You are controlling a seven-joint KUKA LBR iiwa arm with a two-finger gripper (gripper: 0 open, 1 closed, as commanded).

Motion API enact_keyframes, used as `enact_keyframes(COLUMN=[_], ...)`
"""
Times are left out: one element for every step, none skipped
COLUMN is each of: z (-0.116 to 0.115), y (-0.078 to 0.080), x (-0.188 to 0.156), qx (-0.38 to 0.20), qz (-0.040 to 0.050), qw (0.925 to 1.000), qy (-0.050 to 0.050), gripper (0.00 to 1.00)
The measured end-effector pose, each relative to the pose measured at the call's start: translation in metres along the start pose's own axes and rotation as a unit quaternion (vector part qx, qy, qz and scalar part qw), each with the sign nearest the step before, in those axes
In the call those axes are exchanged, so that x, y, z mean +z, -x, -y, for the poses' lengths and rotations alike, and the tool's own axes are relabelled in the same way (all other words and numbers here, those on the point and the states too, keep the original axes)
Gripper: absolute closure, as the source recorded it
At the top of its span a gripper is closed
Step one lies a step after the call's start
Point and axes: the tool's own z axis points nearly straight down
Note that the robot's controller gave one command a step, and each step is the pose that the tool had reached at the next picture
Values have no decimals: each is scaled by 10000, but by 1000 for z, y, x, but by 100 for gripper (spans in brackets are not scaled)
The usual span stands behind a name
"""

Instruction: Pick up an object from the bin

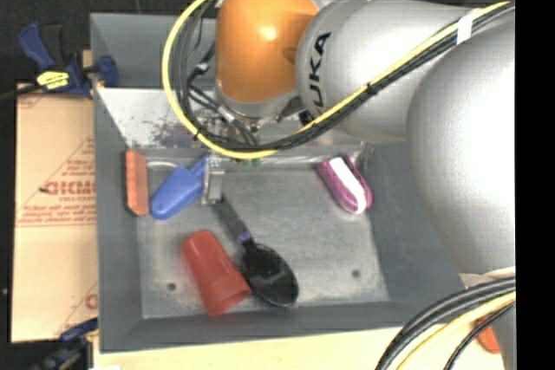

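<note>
My gripper [212, 183] is low in the bin under the orange wrist cover, left of the bin's middle. A blue rounded plastic piece [177, 192] lies right against its left side. The handle of a black spoon [270, 275] starts just below the gripper and runs down right to its bowl. A red cup [212, 272] lies on its side beside the spoon's bowl, near the front wall.
An orange bar [136, 182] lies along the left wall. A magenta and white oblong thing [344, 184] lies at the right, just clear of the arm. The arm and its cover hide the back of the bin.
</note>
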Motion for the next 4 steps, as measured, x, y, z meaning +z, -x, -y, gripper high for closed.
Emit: enact_keyframes(z=[1, 6, 7, -2], y=[2, 24, 23, 23], x=[-5, 128, 51, 96], qx=[20, -740, -1318, -826], qz=[40, 27, 107, 29], qw=[10000, 9973, 9912, 9966], qy=[6, 0, 10, 7], gripper=[0, 0, 0, 0])
